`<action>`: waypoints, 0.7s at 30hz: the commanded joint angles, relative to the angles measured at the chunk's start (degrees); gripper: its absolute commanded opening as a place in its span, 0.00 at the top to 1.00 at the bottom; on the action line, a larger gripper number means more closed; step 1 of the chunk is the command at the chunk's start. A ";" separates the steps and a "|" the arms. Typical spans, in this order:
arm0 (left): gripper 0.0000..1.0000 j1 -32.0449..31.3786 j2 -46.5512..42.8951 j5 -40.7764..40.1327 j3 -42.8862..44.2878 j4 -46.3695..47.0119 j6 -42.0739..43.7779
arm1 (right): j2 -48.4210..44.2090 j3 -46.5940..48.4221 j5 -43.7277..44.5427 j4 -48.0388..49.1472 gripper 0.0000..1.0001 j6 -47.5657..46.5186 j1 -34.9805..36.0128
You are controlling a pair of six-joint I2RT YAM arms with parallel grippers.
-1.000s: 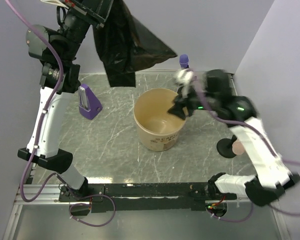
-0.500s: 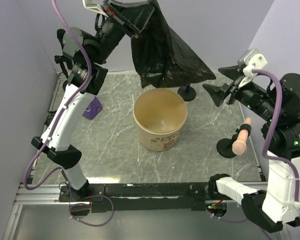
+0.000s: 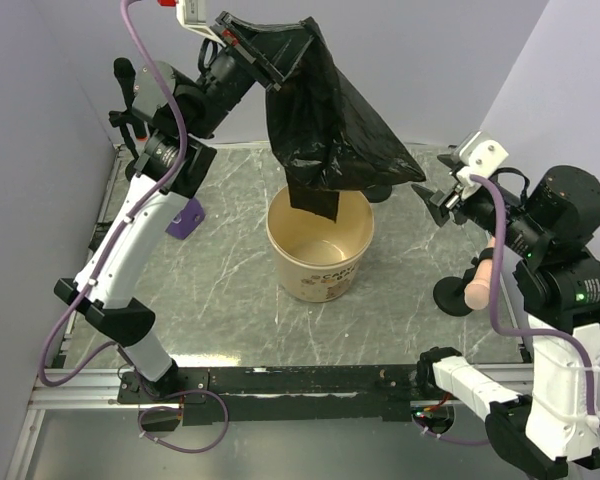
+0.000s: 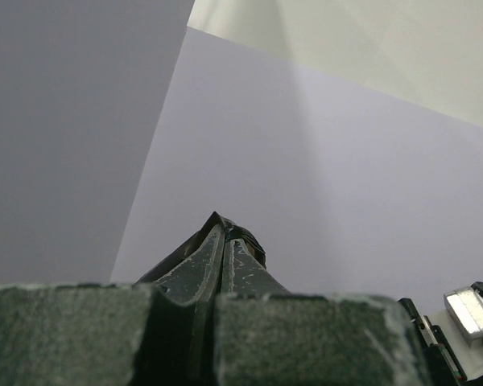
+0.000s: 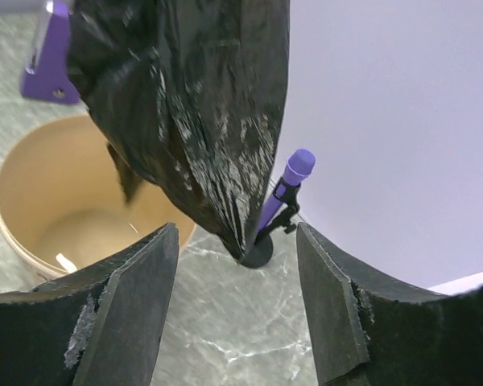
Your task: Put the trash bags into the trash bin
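Observation:
The black trash bag (image 3: 325, 125) hangs from my left gripper (image 3: 252, 52), which is shut on its top edge high at the back. The bag's lower flap dangles at the mouth of the tan trash bin (image 3: 320, 262), which stands upright mid-table. In the left wrist view the fingers (image 4: 225, 241) are pressed together on a strip of black film against the wall. My right gripper (image 3: 432, 185) is open and empty, raised to the right of the bin. The right wrist view shows the bag (image 5: 185, 96) ahead between the open fingers (image 5: 133, 297), above the bin (image 5: 32, 189).
A purple microphone (image 5: 294, 173) on a black round base (image 3: 378, 190) stands behind the bag. A pink microphone on a black base (image 3: 477, 280) stands at the right. A purple wedge-shaped object (image 3: 185, 215) sits left of the bin. Walls close in on three sides.
My left arm swung the bag rightward over the bin and its flap now reaches the bin's mouth. My right gripper pulled back from the bin rim to the right, open.

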 commanded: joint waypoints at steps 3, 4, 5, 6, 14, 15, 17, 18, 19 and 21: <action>0.99 -0.24 -3.46 -1.13 -0.27 0.34 1.59 | 0.18 -1.80 -1.30 0.74 0.36 -4.18 -0.31; 0.99 -0.33 -3.55 -0.96 -0.27 0.25 1.68 | 0.18 -2.41 -1.39 1.26 0.36 -4.53 -0.31; 0.99 -0.33 -3.72 -1.05 -0.35 0.25 1.77 | 0.18 -3.20 -1.48 2.14 0.37 -4.79 -0.31; 0.99 -0.33 -3.72 -1.13 -0.35 0.25 1.77 | 0.35 -3.65 -1.57 2.93 0.37 -5.06 -0.31; 0.99 -0.33 -2.93 -0.96 0.35 0.17 1.42 | 4.04 -3.48 -4.29 5.22 0.41 -7.69 -0.31; 0.99 -0.42 -3.02 -1.13 0.35 0.16 1.59 | 4.48 -3.13 -4.73 5.31 0.42 -7.78 -0.31; 0.99 -0.42 -2.93 -1.05 0.35 0.16 1.68 | 5.10 -2.68 -5.43 5.57 0.43 -7.69 -0.31; 0.99 -0.51 -3.02 -1.05 0.26 0.08 1.59 | 5.10 -2.77 -5.78 5.66 0.44 -8.04 -0.31; 0.99 -0.60 -3.11 -0.96 0.26 0.08 1.59 | 5.10 -2.94 -6.05 6.01 0.45 -8.22 -0.22; 0.99 -0.51 -2.93 -0.96 0.17 0.25 1.59 | 5.10 -3.30 -6.31 6.28 0.47 -8.75 -0.22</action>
